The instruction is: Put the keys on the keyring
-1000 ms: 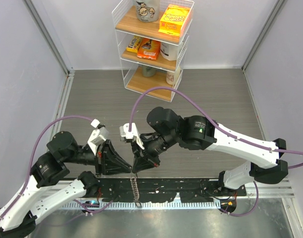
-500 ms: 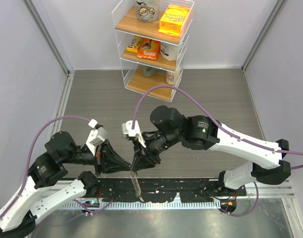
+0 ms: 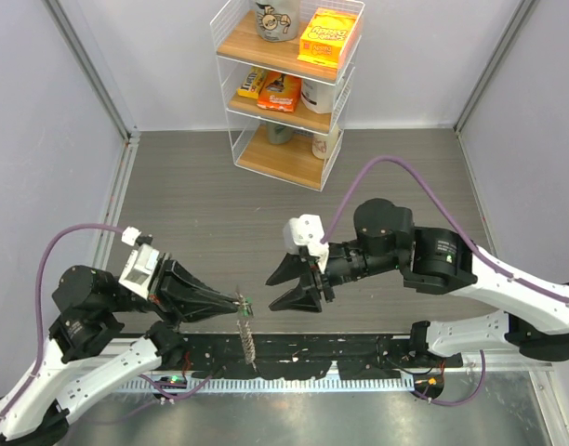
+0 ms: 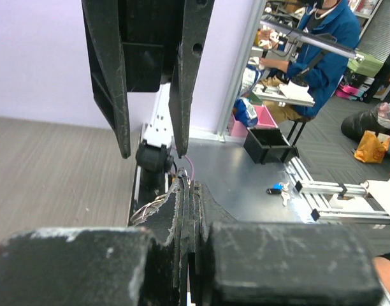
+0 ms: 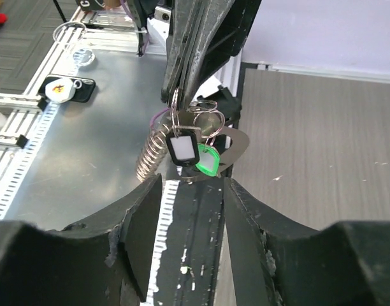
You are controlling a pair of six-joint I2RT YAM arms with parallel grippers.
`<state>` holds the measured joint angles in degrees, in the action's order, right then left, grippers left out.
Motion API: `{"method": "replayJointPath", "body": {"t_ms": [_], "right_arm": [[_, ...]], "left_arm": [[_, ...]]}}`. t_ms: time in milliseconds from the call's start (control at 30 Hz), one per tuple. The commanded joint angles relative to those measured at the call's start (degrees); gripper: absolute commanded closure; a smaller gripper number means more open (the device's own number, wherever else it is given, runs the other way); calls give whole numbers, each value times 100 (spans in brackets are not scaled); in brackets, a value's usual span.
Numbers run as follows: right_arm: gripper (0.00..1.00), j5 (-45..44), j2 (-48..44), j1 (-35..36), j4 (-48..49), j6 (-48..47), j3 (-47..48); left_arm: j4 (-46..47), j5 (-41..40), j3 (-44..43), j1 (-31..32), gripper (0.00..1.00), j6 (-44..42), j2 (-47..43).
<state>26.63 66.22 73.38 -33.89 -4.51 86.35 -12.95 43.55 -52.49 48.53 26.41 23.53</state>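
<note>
L gripper (image 3: 240, 300) is clamped shut on the keyring (image 3: 246, 336) top, chain dangling below. R gripper (image 3: 271, 294), half-open and empty, waits just right of the keyring. A dark-framed white tag hangs next to the keyring's green tag. Best approach: keep L rigid and bring R in slowly, w/o knocking the ring.

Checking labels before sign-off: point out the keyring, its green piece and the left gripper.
keyring (image 5: 149, 156): right wrist view, on its coiled chain.
green piece (image 5: 207, 159): right wrist view, on its face.
left gripper (image 3: 239, 300): top view, between its fingertips.
</note>
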Motion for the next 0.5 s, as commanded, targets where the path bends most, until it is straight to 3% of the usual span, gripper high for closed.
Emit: {"method": "replayJointPath", "body": {"t_ms": [0,467], "right_arm": [[50,-238,-276,0,673,-515,-136],[54,79,-267,71,1103,-1070,146]], "left_arm": [[1785,57,195,16,100,372,-33],[3746,4,608,7,100,997,319]]}}
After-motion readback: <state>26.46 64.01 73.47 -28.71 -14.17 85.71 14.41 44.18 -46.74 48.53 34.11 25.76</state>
